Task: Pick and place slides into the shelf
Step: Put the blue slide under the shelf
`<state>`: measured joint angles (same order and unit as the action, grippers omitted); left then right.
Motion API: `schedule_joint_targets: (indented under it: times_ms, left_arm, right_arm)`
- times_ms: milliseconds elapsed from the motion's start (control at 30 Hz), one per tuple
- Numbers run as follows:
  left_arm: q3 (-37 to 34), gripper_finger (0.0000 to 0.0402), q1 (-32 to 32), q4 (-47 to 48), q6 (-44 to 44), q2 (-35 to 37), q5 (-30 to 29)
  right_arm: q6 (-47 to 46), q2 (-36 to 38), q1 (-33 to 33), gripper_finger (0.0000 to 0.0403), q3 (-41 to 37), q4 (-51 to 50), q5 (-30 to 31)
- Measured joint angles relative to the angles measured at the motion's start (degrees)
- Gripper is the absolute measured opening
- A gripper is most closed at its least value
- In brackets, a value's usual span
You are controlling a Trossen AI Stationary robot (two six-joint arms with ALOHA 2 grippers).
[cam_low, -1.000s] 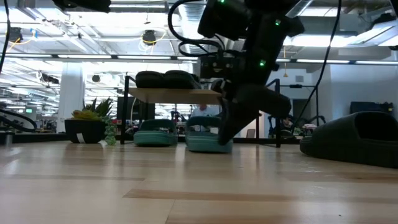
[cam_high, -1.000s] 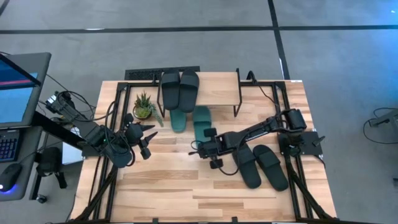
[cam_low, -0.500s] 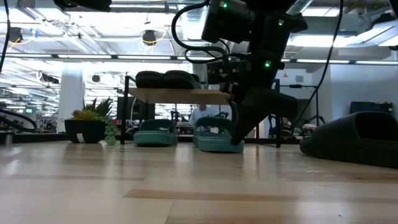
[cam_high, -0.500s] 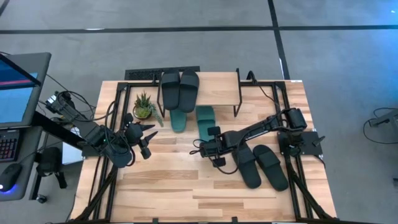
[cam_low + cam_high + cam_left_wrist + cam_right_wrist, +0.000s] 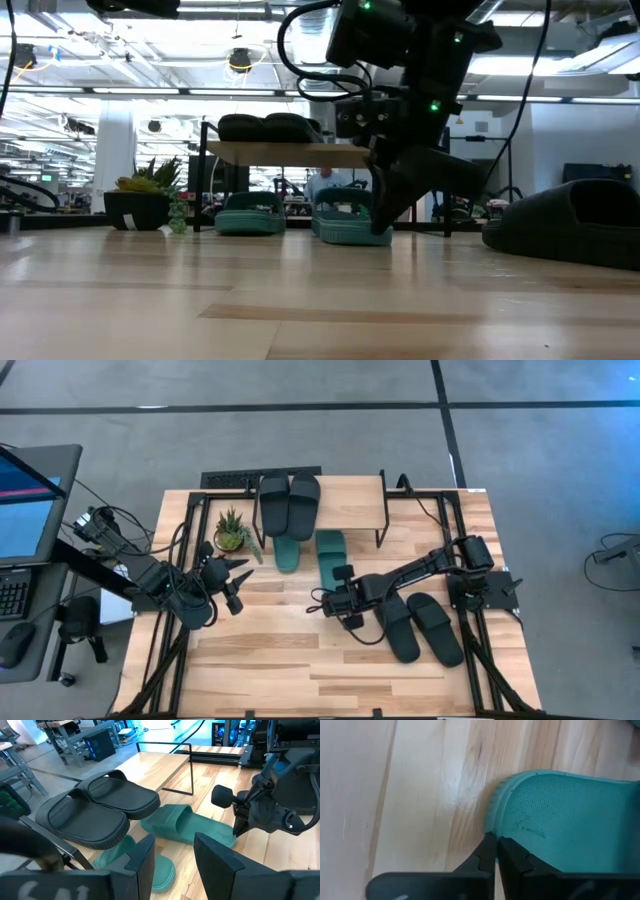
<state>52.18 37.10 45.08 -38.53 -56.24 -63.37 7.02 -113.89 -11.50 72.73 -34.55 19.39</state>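
Two black slides [image 5: 290, 503] lie on top of the shelf [image 5: 352, 495]. One teal slide [image 5: 287, 552] sits on the table under the shelf's near edge. A second teal slide [image 5: 331, 553] lies beside it, its toe end under the shelf. My right gripper [image 5: 326, 596] is shut at this slide's heel end [image 5: 555, 815], slanting down. My left gripper [image 5: 240, 575] hangs open at the table's left, above the wood, with nothing between its fingers [image 5: 175, 865]. My right gripper touches the second teal slide's heel rim [image 5: 492, 825] with the tips of its shut fingers [image 5: 496, 851]. The fingers come from the right side, slanting steeply down. The slide lies flat on the table, sole down, its length running toward the shelf.
Two more black slides [image 5: 420, 627] lie side by side on the table's right, below my right arm. A potted plant [image 5: 232, 530] stands left of the shelf. The shelf's thin black legs [image 5: 384, 525] stand beside the teal slides. Bare wood fills the near half.
The second teal slide has slid a short way toward the table's right edge and farther under the shelf, staying flat. My right gripper has stayed shut at its heel and tipped a little.
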Motion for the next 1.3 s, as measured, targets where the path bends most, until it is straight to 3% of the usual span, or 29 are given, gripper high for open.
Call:
schedule_joint_targets:
  times_ms: [433,1300]
  left_arm:
    - [0.00,0.0125,0.00,-2.60,2.50,-0.01,-0.11]
    - [0.00,0.0125,0.00,-2.50,2.78,0.00,-0.04]
  right_arm:
    - [-1.98,1.92,0.91,0.0084,-0.17,0.84,-1.78]
    - [-1.59,2.03,3.38,0.0088,0.00,6.74,-5.62]
